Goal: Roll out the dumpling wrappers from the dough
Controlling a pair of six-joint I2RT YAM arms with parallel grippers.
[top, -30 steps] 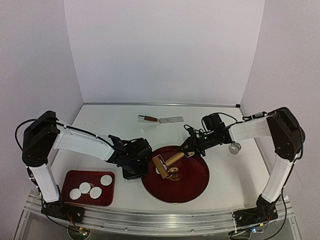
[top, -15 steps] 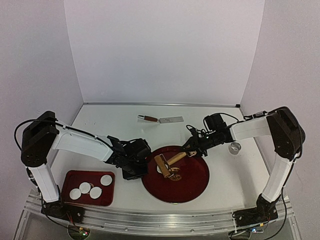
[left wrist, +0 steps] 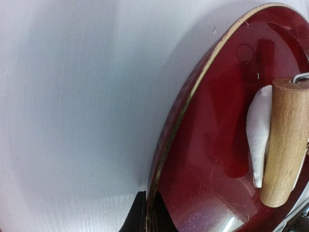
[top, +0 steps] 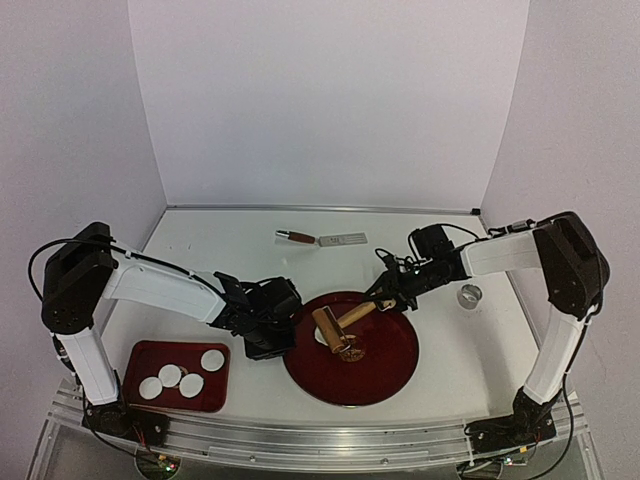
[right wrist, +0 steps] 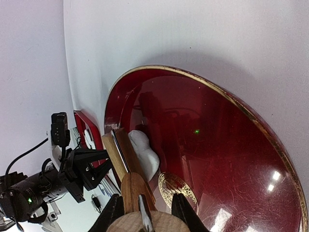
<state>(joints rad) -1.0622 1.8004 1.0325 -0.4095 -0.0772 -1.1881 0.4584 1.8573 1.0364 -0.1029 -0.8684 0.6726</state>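
Nearest you, at the left, four dumpling wrappers [top: 180, 378] lie flat in the small red tray [top: 160, 353]. Just beyond it, your left gripper [left wrist: 147, 216] is pinched onto the left rim of the round red plate [top: 390, 370]. On that plate, the ragged dough piece [left wrist: 258, 140] lies under the wooden roller of the rolling pin [top: 331, 330]. Your right gripper [top: 388, 296] clamps the pin's handle from the far right. Farther off sit a metal ring [top: 468, 294] beside the right arm and a brown-handled scraper [top: 325, 239] near the back wall.
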